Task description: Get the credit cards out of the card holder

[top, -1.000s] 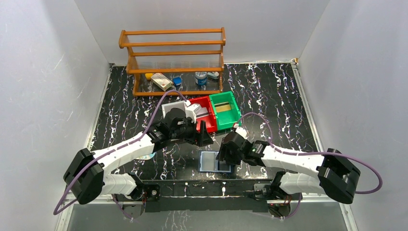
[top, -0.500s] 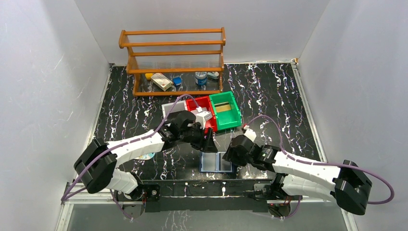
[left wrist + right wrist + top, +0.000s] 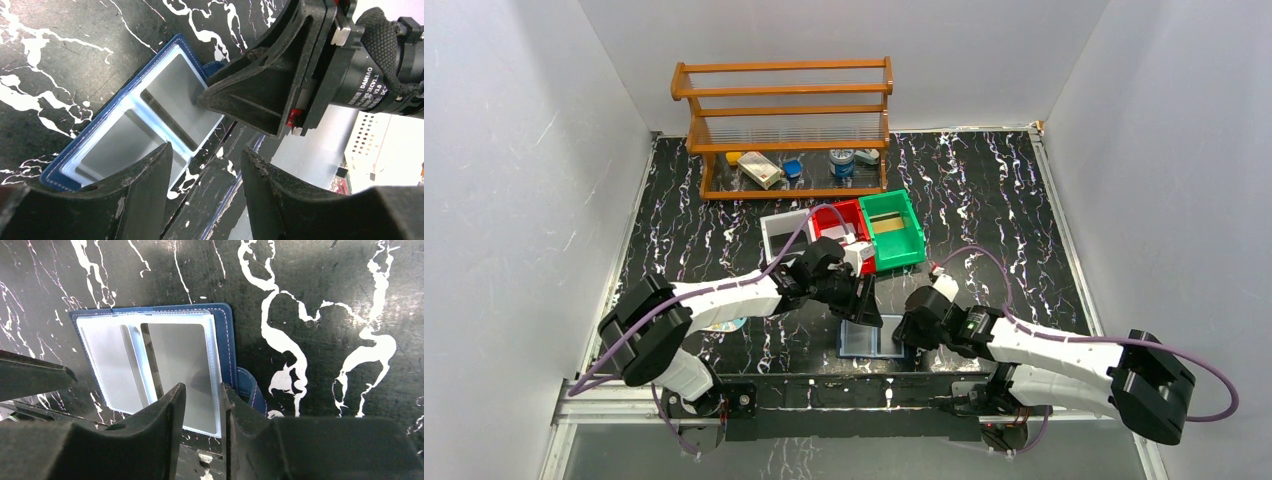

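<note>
Left jaws and right jaws now low at open card holder [image 3: 871,340], both narrowing; cards not out.
Left jaws parted, empty; right jaws at its edge, cannot tell if gripping.

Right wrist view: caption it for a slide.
Open card holder lying flat on the marbled table, right fingers apart at its edge.

3 plain white walls [image 3: 514,150] close in my black, white-veined table [image 3: 994,190]; a brown wooden rack [image 3: 784,90] stands by its far edge, left of the middle, under even light.
</note>
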